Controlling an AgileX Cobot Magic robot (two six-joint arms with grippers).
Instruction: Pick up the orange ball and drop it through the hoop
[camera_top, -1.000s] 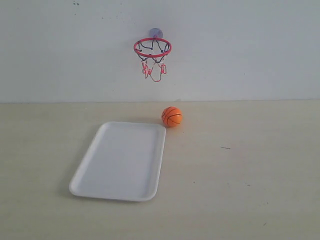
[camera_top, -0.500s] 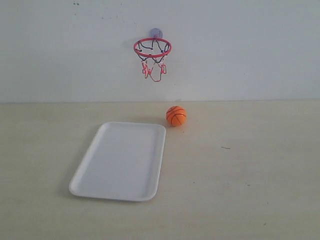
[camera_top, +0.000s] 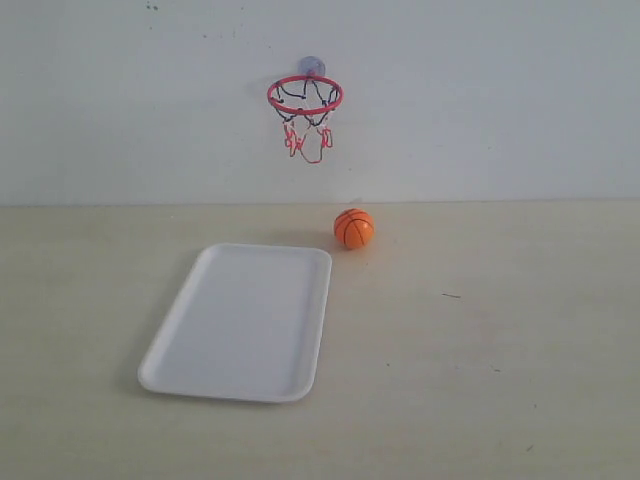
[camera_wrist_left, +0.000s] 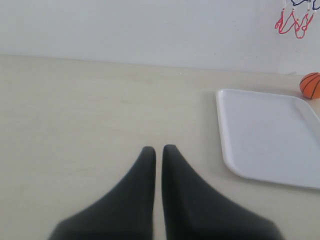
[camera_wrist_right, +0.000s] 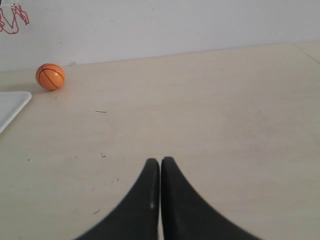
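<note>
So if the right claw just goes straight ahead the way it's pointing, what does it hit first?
Probably nothing before the wall: ahead of the right claw is only bare table. The ball sits well off that line. Depth is hard to judge.

Tool: the right tool (camera_wrist_right: 160, 162), two black fingers pressed tip to tip, nothing between them.
Surface: pale beige surface (camera_wrist_right: 225, 110) with a few small dark specks, running out to a white wall (camera_wrist_right: 175, 25).
Ball: orange ball (camera_wrist_right: 50, 76) with black seams, resting on the surface at ten o'clock from the tool, well apart from it and close to the wall.
Tray: one white tray (camera_wrist_right: 10, 107) corner, near the ball, at its seven o'clock.
Net: red net (camera_wrist_right: 12, 20) strings on the wall, above the ball.
</note>
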